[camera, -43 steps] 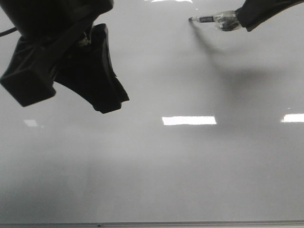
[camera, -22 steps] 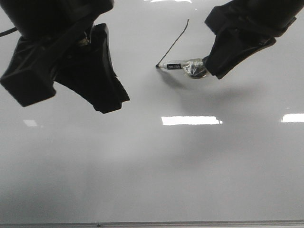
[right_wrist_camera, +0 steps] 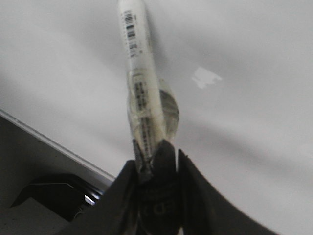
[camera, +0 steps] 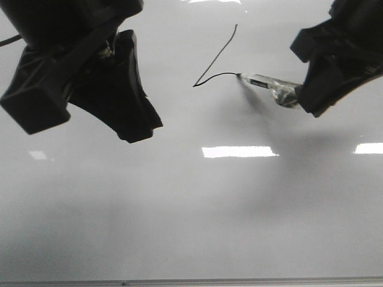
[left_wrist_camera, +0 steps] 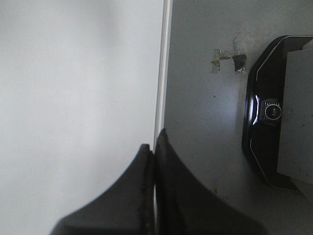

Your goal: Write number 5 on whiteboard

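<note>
The whiteboard [camera: 179, 203] fills the front view, glossy and pale grey. A thin black line of the number 5 [camera: 214, 57] slants down-left from the top, then hooks back to the right in a short curve. The marker [camera: 266, 83] has its tip at the end of that curve, touching the board. My right gripper [camera: 302, 95] is shut on the marker's rear end, and the right wrist view shows the marker [right_wrist_camera: 142, 98] pinched between the fingers of my right gripper [right_wrist_camera: 159, 152]. My left gripper [camera: 84, 89] hangs at the upper left, shut on nothing [left_wrist_camera: 155, 142].
The board's thin metal edge [camera: 239, 281] runs along the bottom of the front view. In the left wrist view that edge [left_wrist_camera: 164, 73] borders a grey surface [left_wrist_camera: 205, 122] with a black camera device [left_wrist_camera: 274, 112]. Bright light reflections [camera: 239, 152] lie on the board.
The marker drew the slanted stem down-left, then a short curve back to the right. My right gripper has moved right with it. The left arm has not moved.
</note>
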{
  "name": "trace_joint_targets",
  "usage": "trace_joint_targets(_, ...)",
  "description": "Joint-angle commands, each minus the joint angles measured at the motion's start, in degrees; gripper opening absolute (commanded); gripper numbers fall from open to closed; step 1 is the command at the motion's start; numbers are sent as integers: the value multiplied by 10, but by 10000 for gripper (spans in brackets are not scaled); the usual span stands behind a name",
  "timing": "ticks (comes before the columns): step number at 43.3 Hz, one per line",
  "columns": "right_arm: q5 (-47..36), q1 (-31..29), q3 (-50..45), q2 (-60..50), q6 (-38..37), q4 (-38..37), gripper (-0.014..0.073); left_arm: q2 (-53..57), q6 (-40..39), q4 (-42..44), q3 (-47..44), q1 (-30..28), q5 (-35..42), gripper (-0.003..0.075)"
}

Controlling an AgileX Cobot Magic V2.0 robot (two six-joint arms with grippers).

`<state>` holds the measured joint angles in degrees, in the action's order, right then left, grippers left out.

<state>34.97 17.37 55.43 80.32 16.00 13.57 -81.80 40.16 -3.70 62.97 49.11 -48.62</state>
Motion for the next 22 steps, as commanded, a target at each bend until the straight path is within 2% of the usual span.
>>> trace_joint_targets(1,-31,-6,-17,-34,-16,-9,-62,21,-6,-8,20,3,21,-20)
trace_joint_targets(10,-54,6,-76,-21,-16,20,-62,21,-6,-8,20,3,21,-20)
trace_joint_targets(17,-95,58,-62,31,-16,43,-62,21,-6,-8,20,3,20,-20)
trace_joint_targets(22,-95,95,-27,68,-16,47,-62,21,-6,-8,20,3,20,-20)
